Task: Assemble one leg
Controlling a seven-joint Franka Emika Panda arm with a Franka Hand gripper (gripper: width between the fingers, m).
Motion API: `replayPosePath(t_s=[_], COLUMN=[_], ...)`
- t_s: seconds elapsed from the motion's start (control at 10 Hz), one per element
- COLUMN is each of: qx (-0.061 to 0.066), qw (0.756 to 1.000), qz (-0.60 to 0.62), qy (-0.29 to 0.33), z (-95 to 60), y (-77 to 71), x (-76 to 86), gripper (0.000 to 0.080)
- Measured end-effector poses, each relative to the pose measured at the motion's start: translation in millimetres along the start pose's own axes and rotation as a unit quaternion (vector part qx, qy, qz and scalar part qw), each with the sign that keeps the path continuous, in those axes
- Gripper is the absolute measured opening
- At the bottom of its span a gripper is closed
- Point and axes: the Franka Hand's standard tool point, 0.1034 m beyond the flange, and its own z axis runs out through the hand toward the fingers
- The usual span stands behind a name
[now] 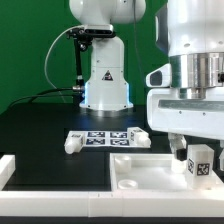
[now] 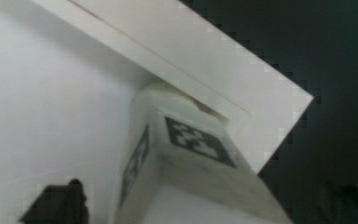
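Observation:
My gripper (image 1: 197,150) is open around a leg (image 1: 200,165), a small white block with a black-and-white tag, which is upright at a corner of the large flat white panel (image 1: 145,172). In the wrist view the leg (image 2: 194,150) stands between my dark fingertips (image 2: 55,203), with the gripper (image 2: 206,206) over the panel (image 2: 51,100) near its edge. I cannot tell whether the leg's lower end touches the panel. Two more legs lie on the black table, one (image 1: 73,142) on the exterior view's left and one (image 1: 140,135) nearer the middle.
The marker board (image 1: 105,137) lies flat between the two loose legs. The robot's white base (image 1: 105,85) stands at the back with black cables. A white bar (image 1: 6,168) lies at the exterior view's left front. A green wall is behind.

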Motion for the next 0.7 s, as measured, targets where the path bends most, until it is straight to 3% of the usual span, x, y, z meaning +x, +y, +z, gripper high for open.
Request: replayPosePath(t_s=[0.1,0.3,0.4,0.7], qx=[-0.001,0.001,-0.011,-0.021], qw=[0.998,0.969,0.951,0.906], qz=[-0.056,-0.246,-0.31,-0.422], qy=[0.001,0.001,-0.007,-0.001], z=[-0.4,-4.5,-4.1,-3.7], y=[-1.1,-12.9,-11.8,-9.4], x=[-0.5,-9.3,-13.5,-8.5], gripper=[0.0649,0.0649,0.0649,0.0649])
